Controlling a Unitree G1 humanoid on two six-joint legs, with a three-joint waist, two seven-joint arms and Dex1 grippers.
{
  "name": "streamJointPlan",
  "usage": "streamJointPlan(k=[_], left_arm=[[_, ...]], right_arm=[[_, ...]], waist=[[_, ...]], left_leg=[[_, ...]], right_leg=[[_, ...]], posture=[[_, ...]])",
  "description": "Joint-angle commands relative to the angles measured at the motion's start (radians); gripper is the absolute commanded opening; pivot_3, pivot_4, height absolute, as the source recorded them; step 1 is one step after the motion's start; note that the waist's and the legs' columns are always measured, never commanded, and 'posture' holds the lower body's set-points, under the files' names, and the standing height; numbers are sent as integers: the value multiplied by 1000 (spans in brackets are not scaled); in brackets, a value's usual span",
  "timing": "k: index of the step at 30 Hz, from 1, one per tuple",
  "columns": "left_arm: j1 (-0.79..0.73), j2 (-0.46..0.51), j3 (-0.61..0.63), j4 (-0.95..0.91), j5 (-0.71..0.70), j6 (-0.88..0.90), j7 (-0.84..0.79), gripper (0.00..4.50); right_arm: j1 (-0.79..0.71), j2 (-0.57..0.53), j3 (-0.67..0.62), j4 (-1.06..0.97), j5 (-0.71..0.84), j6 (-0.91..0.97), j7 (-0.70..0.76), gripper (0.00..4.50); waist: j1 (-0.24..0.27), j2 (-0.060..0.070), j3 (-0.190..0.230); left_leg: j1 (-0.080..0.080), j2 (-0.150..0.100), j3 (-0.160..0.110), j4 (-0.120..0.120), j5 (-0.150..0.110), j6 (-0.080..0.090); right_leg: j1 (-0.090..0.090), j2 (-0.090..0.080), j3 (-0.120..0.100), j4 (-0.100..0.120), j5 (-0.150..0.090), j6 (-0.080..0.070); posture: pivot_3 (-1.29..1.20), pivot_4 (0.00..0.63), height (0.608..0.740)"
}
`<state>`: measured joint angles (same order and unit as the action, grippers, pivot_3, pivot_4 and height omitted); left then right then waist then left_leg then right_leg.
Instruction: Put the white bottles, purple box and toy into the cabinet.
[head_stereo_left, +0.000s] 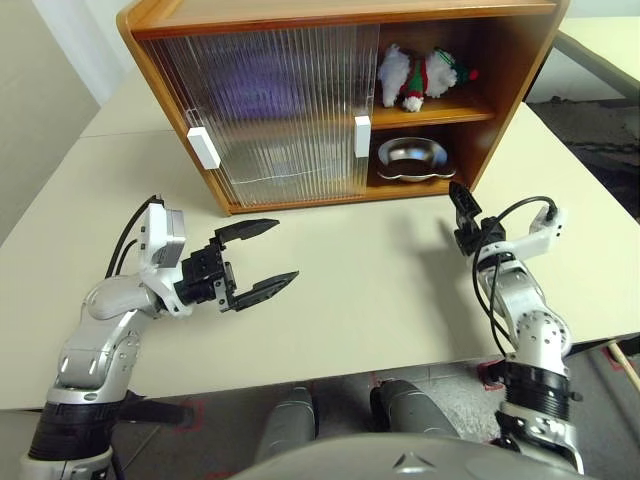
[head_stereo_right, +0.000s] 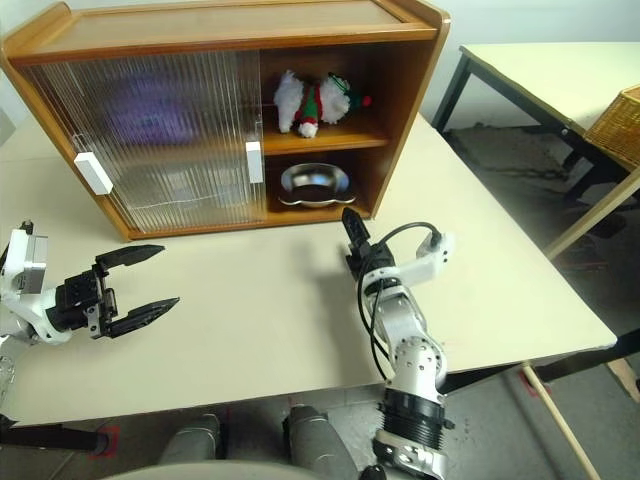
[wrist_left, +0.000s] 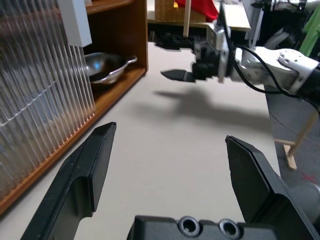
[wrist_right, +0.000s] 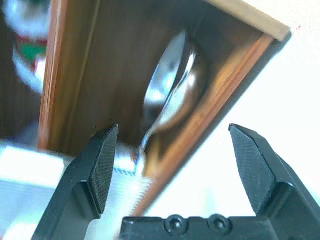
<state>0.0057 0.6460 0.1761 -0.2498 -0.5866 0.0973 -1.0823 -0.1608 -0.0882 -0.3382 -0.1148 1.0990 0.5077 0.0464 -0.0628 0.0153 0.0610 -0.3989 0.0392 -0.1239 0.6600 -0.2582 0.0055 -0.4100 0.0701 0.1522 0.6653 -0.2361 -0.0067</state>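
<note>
The cabinet (head_stereo_left: 520, 60) stands at the back of the table, its two ribbed doors slid to the left and its right side open. On the upper shelf in that opening lies the toy (head_stereo_left: 420, 75). A purple blur, the purple box (head_stereo_left: 250, 90), shows through the ribbed door on the upper shelf. The white bottles are hidden. My left gripper (head_stereo_left: 288, 249) hovers open and empty over the table in front of the doors. In front of the open side, my right gripper (wrist_right: 173, 131) is open and empty, pointing at the lower shelf.
A steel bowl (head_stereo_left: 410, 158) sits on the lower shelf in the open side. White handles (head_stereo_left: 203, 147) mark the door edges. A second table (head_stereo_right: 540, 60) and a wicker basket (head_stereo_right: 620, 120) stand off to the right, past the table's edge.
</note>
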Motion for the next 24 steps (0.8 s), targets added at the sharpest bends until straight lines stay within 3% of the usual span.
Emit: streamJointPlan(k=[1, 13, 19, 24], left_arm=[[-13, -16, 16, 9, -20, 26, 35, 4500], [-49, -30, 14, 45, 3, 22, 74, 4500], [-90, -105, 4, 25, -26, 29, 142, 4500], [-106, -144, -31, 18, 18, 28, 188, 4500]], right_arm=[[47, -65, 30, -41, -37, 28, 134, 4449], [116, -239, -41, 42, -139, -79, 525, 4449], [171, -309, -28, 42, -160, -96, 748, 4449], [185, -339, -51, 79, -194, -139, 843, 4449]], waist=[[0, 0, 0], [3, 0, 0], [5, -2, -1], [4, -2, -1]], left_leg=[[0, 0, 0, 0, 0, 0], [2, 0, 0, 2, 0, 0], [6, -2, 2, 4, 0, -1], [12, -11, 3, 4, 0, -2]], right_leg=[[0, 1, 0, 0, 0, 0], [5, 4, 1, -1, -6, 11], [11, 4, 1, -2, -7, 11], [18, 3, 1, -5, -8, 14]], posture=[[-65, 77, 740], [-71, 69, 740], [-77, 62, 740], [-76, 58, 740]])
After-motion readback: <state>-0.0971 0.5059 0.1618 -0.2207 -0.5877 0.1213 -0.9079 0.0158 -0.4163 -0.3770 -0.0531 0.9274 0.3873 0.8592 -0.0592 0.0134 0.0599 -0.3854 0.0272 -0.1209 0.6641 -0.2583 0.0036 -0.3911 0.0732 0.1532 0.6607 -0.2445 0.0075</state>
